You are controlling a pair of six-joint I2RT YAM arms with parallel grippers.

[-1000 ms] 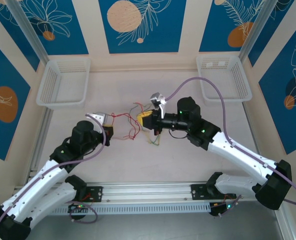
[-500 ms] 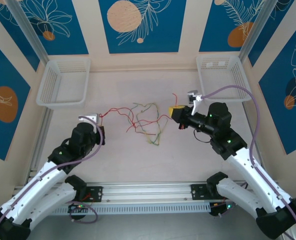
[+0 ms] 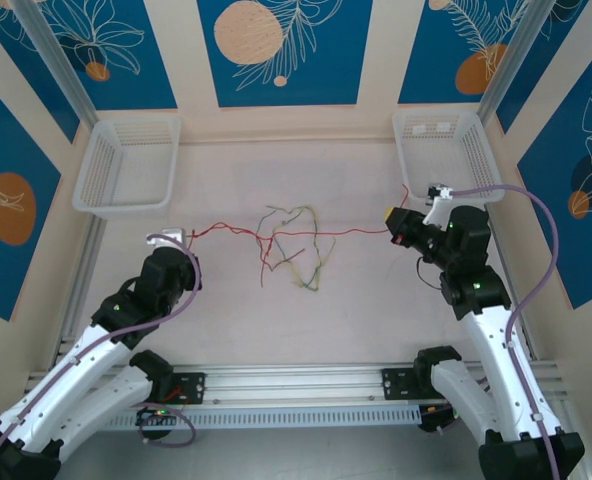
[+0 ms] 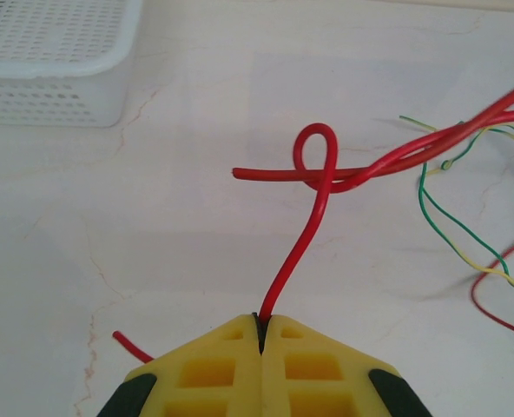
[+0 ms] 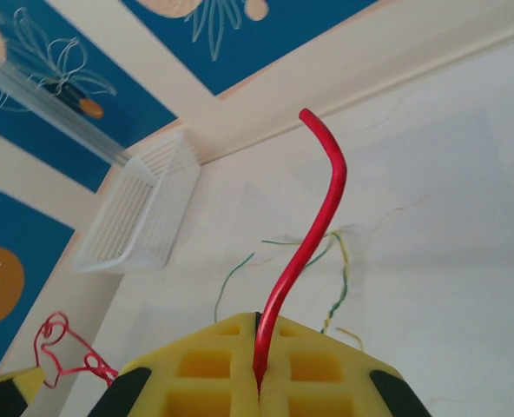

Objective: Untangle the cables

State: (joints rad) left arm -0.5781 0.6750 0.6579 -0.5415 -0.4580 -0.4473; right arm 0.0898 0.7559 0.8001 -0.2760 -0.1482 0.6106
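You have the red cable (image 3: 346, 232) pinched at both ends. The left gripper (image 3: 188, 236) is clenched on it to the left of the green and pale yellow cables (image 3: 308, 282), and the right gripper (image 3: 390, 220) is clenched on it to their right. In each wrist view the yellow jaws are pressed together with the red wire coming out of the seam. Holding the ends well apart draws the red cable into a nearly straight line across the top of that bundle. That seems to be the point: tension lifts it off the limp cables lying on the table (image 3: 376, 320) and shows where it catches. I'd judge it isn't free yet. A red stretch droops into the bundle's left side, and a small red loop (image 4: 316, 155) crosses itself just ahead of the left gripper. Pull harder and that loop may cinch into a knot, so think about easing it open first. The two white baskets (image 3: 126, 165) sit beyond the bundle, toward the far corners, presumably for separated cables.
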